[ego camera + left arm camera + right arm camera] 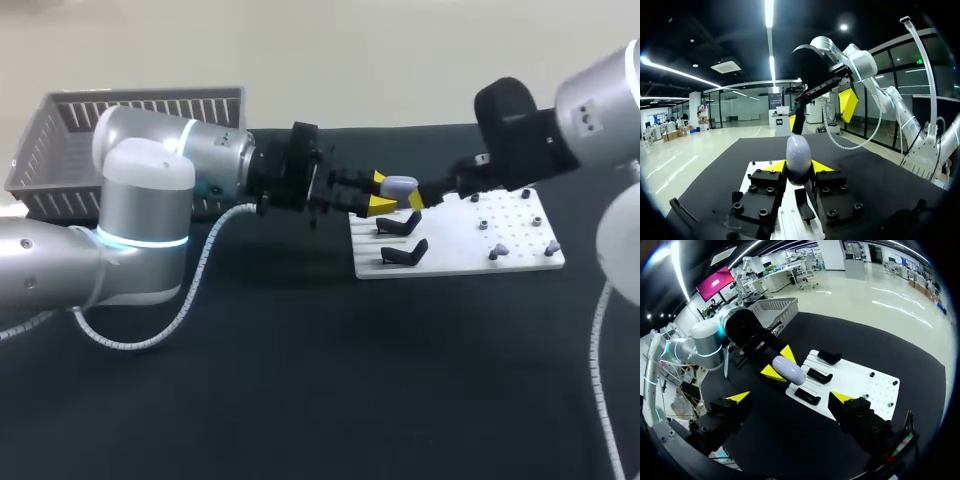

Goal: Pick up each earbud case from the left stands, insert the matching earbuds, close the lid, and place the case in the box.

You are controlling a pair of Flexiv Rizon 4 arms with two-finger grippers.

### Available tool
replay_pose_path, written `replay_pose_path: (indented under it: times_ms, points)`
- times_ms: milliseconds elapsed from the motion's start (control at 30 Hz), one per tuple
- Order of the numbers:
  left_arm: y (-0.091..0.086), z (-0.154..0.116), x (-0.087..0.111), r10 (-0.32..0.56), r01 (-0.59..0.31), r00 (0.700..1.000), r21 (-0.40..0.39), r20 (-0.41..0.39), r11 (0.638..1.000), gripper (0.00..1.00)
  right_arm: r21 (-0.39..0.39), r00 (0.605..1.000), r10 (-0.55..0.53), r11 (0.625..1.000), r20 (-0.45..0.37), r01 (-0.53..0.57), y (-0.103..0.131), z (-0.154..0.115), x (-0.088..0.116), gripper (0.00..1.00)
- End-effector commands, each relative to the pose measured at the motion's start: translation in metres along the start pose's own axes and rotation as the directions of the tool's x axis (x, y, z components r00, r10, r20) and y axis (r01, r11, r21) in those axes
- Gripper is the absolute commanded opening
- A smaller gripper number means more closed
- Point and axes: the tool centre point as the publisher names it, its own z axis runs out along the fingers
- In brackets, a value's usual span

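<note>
Where the white board (520, 235) lies on the dark surface (300, 380), the left gripper (382, 194) is clamped on a pale oval earbud case (400, 184) above the black stands (404, 252). The right gripper (790, 397), fingers wide apart, hangs just beside the case.

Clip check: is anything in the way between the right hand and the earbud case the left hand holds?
Nothing visible does. The earbud case is clamped in the left hand above the white board, and the open right hand faces it with only air between; the black stands lie lower, on the board.
</note>
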Motion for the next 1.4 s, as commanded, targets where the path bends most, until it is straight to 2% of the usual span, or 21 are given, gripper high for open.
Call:
replay_pose_path:
  times_ms: [33,900,1100,1400]
  points:
    - [0.000,0.000,0.001,0.002,-0.002,1.000,-0.001,0.002,1.000,0.00,-0.036,1.000,0.000,0.999,-0.014,0.000,-0.004,0.010,-0.007,1.00]
    - [0.000,0.000,0.001,0.002,-0.002,1.000,-0.001,0.002,1.000,0.00,-0.018,0.998,0.039,0.999,-0.051,-0.040,-0.018,0.039,-0.013,1.00]
    - [0.000,0.000,0.001,0.002,-0.002,1.000,-0.001,0.002,1.000,0.00,-0.011,0.997,0.053,0.998,-0.047,-0.054,-0.021,0.038,-0.015,1.00]
    - [0.000,0.000,0.001,0.002,-0.002,1.000,-0.001,0.002,1.000,0.00,0.008,0.996,0.093,0.996,0.013,-0.093,-0.031,0.024,-0.018,1.00]
